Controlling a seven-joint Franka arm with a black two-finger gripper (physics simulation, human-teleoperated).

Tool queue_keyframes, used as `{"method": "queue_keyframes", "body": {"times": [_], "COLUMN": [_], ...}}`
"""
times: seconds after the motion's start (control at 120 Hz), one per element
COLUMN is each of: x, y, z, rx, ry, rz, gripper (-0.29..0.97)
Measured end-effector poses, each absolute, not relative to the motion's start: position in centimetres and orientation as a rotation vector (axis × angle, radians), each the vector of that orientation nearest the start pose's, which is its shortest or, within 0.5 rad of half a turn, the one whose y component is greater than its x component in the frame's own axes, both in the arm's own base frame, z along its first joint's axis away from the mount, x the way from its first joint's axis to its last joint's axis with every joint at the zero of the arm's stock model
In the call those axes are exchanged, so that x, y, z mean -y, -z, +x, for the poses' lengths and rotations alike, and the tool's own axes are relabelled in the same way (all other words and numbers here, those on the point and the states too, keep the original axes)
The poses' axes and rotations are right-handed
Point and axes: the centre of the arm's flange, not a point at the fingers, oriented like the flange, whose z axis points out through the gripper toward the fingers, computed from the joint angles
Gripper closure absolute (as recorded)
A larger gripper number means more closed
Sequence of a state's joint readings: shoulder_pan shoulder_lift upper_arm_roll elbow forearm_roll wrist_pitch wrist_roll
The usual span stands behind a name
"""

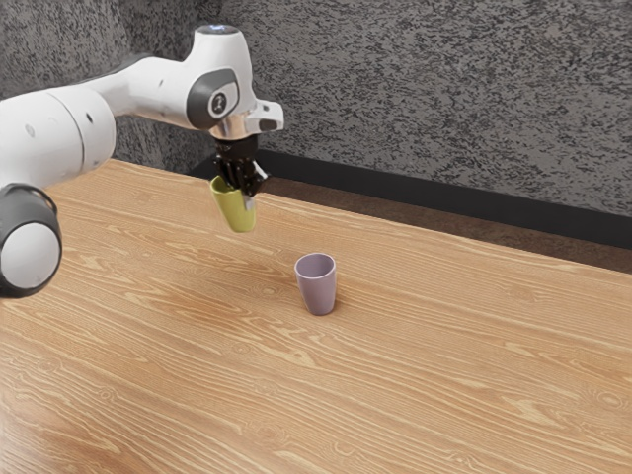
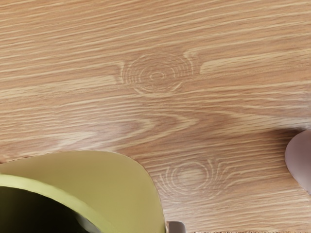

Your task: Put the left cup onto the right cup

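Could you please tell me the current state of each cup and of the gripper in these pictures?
The yellow-green plastic cup: lifted clear of the wooden table, tilted, held at its rim.
The lilac plastic cup: standing upright on the table, mouth up, empty, untouched.
The black two-finger gripper: shut on the yellow-green plastic cup.

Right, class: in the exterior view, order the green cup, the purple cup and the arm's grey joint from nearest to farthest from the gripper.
1. Green cup: held in the gripper, above the table.
2. Purple cup: standing on the table, toward the exterior view's right of the gripper.
3. Grey joint: at the exterior view's left edge, back along the arm.
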State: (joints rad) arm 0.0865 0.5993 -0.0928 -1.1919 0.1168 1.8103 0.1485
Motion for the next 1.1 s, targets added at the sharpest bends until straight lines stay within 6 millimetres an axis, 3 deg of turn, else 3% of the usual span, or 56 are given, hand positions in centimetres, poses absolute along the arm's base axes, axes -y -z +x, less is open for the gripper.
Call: {"method": "queue_keyframes", "body": {"times": [0.592,0.975,1.1], "x": [7.3,12.0,12.6], "y": [-43.5,-44.1,-44.0], "z": [72.3,71.7,71.6], "rx": [-0.328,-0.359,-0.352], "ry": [-0.021,-0.002,0.002], "rz": [-3.103,-3.089,-3.078], "gripper": [0.79,0.79,0.79]}}
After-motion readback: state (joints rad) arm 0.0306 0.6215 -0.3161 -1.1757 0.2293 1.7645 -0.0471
